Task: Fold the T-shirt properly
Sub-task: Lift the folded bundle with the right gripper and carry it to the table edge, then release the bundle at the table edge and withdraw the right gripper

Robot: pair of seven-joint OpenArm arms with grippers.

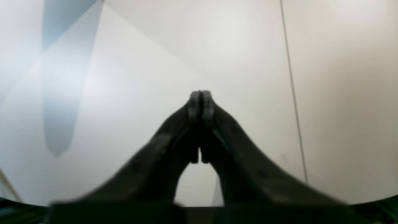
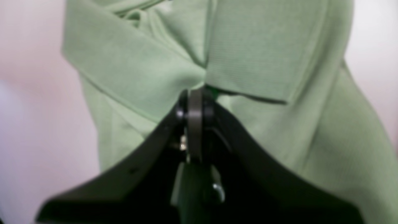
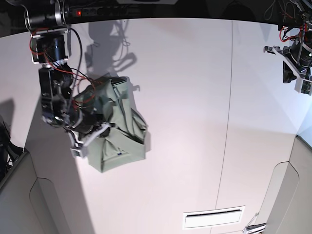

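The T-shirt point(image 3: 117, 126) is a pale sage-green bundle, crumpled on the left part of the white table point(image 3: 185, 87) in the base view. My right gripper point(image 2: 196, 93) is shut on a pinch of its fabric, and folds of the T-shirt point(image 2: 248, 56) fill the right wrist view. In the base view the right arm point(image 3: 61, 107) reaches down to the bundle and cloth hides its fingertips. My left gripper point(image 1: 200, 93) is shut with nothing in it, above bare table. The left arm point(image 3: 297, 63) sits at the far right edge, away from the shirt.
A thin seam point(image 3: 226, 122) runs down the table right of the middle, also visible as a seam point(image 1: 292, 93) in the left wrist view. A white slotted plate point(image 3: 213, 217) lies near the front edge. Grey panels point(image 3: 19, 195) flank both front corners.
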